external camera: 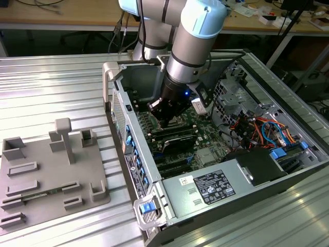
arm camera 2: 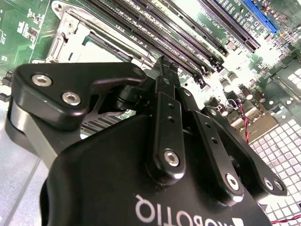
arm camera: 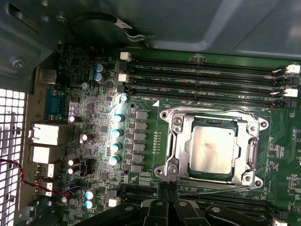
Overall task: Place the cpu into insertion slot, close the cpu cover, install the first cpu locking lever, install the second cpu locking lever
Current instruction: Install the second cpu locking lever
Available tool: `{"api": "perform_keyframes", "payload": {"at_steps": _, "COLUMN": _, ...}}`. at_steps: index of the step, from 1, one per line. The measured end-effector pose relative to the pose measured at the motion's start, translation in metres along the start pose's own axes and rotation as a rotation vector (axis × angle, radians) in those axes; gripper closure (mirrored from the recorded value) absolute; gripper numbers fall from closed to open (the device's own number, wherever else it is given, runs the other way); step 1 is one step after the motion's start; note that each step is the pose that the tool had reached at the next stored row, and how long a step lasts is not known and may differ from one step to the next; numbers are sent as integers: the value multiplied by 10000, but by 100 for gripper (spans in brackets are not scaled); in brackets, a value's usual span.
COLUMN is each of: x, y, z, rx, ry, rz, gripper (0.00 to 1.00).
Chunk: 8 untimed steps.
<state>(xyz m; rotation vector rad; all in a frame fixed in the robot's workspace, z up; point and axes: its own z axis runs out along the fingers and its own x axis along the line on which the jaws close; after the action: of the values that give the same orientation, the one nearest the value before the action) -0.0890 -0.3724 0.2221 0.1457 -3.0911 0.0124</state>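
Observation:
The cpu [arm camera: 211, 150], a dull silver square, lies in the insertion slot [arm camera: 256, 155] on the green motherboard. The cpu cover [arm camera: 178, 141], a silvery frame with a cut-out centre, lies flat around the chip. Thin metal levers run along the socket's long edges. My gripper [arm camera: 167, 187] hovers just beside one socket edge, its black fingers [arm camera 2: 164, 70] pressed together with nothing between them. In the exterior view the gripper [external camera: 164, 117] reaches down into the open computer case. The gripper body hides part of the socket [arm camera 2: 77, 35] in the second wrist view.
Long black memory slots [arm camera: 207, 70] flank the socket on both sides. The case walls [external camera: 117, 98], a power supply [external camera: 205, 188] and coloured cables [external camera: 257, 128] enclose the board. A grey fixture plate [external camera: 51, 175] lies on the table at the exterior view's left.

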Motion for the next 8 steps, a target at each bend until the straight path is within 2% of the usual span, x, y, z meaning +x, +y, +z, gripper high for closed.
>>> {"api": "perform_keyframes", "payload": {"at_steps": 8, "x": 5, "y": 1, "z": 21, "rx": -1, "ry": 0, "rz": 0, "gripper": 89}}
